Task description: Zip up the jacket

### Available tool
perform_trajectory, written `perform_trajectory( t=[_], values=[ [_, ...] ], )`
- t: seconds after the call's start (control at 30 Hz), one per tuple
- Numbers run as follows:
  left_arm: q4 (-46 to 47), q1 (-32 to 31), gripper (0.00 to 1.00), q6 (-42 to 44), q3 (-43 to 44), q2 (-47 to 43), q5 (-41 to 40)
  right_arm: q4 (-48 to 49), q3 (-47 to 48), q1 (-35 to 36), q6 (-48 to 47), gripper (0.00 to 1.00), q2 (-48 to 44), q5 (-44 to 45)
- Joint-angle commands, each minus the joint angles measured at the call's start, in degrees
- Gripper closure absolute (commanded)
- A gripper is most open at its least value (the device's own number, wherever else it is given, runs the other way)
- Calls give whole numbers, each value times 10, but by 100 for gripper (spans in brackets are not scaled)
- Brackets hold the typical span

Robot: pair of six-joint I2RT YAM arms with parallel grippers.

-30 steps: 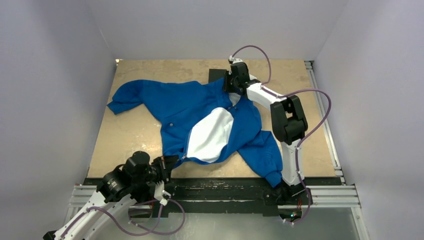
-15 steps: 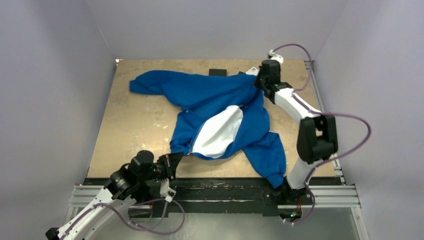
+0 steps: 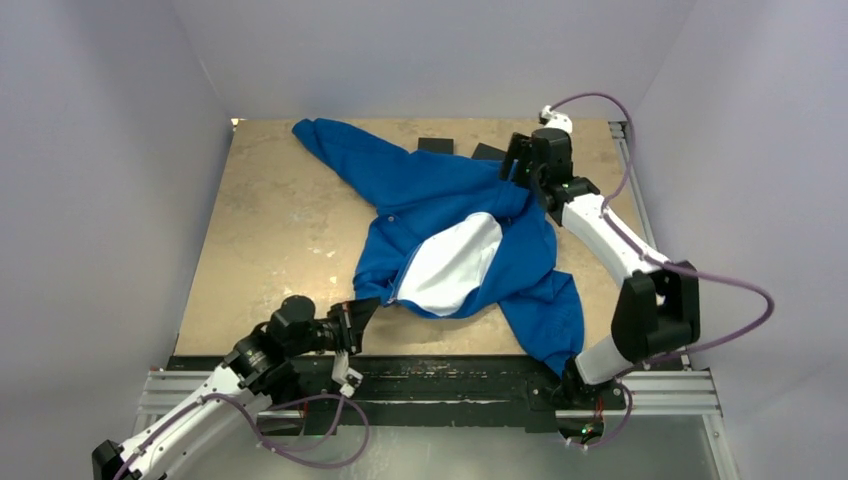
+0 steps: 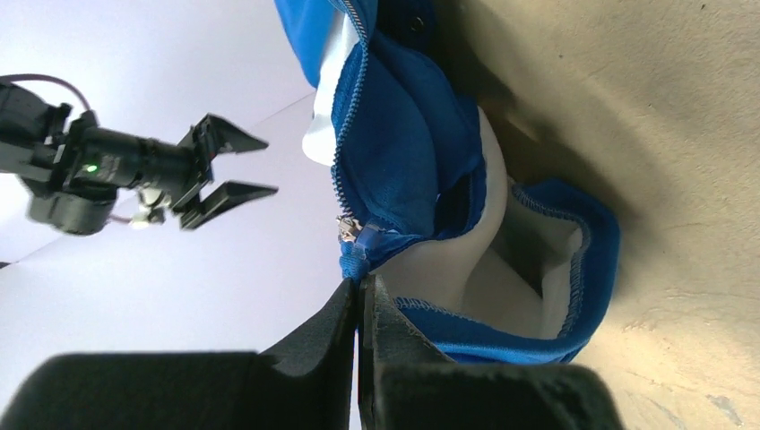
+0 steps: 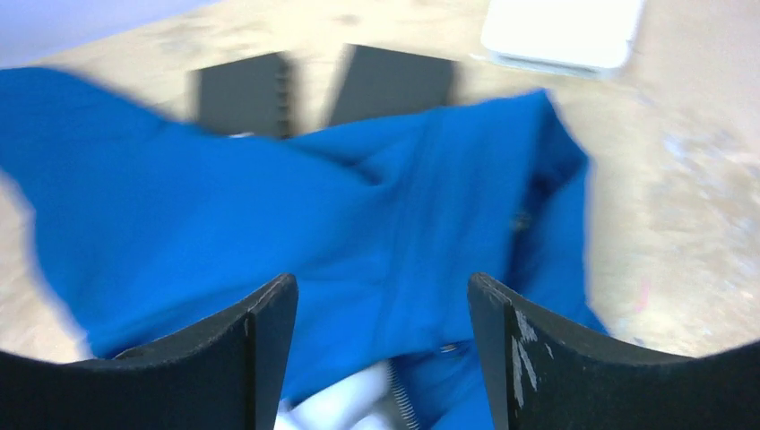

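The royal-blue jacket (image 3: 440, 190) lies spread on the tan table, its front open on the white lining (image 3: 450, 265). One sleeve reaches to the back left, the other to the front right. My left gripper (image 3: 365, 308) is shut on the bottom hem beside the zipper. In the left wrist view the gripper (image 4: 361, 282) pinches blue fabric just below the silvery zipper slider (image 4: 348, 228). My right gripper (image 3: 515, 160) hovers open above the collar end. In the right wrist view the gripper (image 5: 381, 296) holds nothing, and the jacket (image 5: 269, 206) and zipper teeth (image 5: 401, 403) lie blurred beneath.
Two black flat pads (image 3: 435, 145) (image 3: 488, 152) lie at the back of the table, partly under the jacket. A white flat object (image 5: 560, 31) sits beyond them. A black rail (image 3: 440, 375) runs along the near edge. Grey walls enclose the table.
The right gripper pulled the collar end rightward and back, then opened and let go. The whole jacket shifted right, its far sleeve swinging toward the back. The left gripper kept its hold and followed slightly right.
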Motion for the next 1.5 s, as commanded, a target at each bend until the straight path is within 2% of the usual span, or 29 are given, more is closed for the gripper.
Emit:
perform_trajectory(
  t=[0.0,0.17,0.23,0.33,0.43,0.53,0.6,0.7,0.8,0.9,0.93,1.0,1.07,1.13,1.2,1.37,1.47],
  values=[
    [-50,3,100,12,-6,-40,12,-12,2,111,-50,26,-73,-89],
    [-130,4,100,9,16,-33,2,25,-38,207,-42,24,-28,-316],
    [-128,4,100,8,20,-23,-15,15,-30,236,-57,20,13,-357],
    [-125,3,100,5,26,-9,-55,-18,0,258,-77,19,72,-328],
    [-135,5,100,-2,34,32,-131,-30,34,259,-98,19,101,-293],
    [-82,23,100,-39,35,95,-216,-31,73,258,-103,21,142,-248],
    [-53,64,100,-38,46,120,-207,-11,81,259,-92,25,161,-238],
    [0,128,100,-16,45,119,-119,22,60,257,-46,36,168,-195],
    [91,131,100,-22,19,118,-87,57,12,238,-1,54,156,-139],
    [128,132,100,-21,11,140,-59,102,-55,198,54,73,131,-111],
    [144,132,100,-27,9,146,-43,116,-78,188,75,78,122,-97],
    [192,132,100,-42,0,152,-2,142,-116,172,104,81,108,-79],
    [238,132,100,-46,-10,154,48,159,-143,166,127,80,94,-66],
    [269,132,100,-43,-14,159,94,180,-161,166,123,71,73,-80],
    [283,132,100,-30,-16,166,128,201,-173,164,101,58,38,-98],
    [265,132,100,21,-35,157,164,210,-144,148,24,37,-36,-290],
    [239,132,100,26,-39,148,176,215,-133,148,8,31,-40,-427]
  ],
)
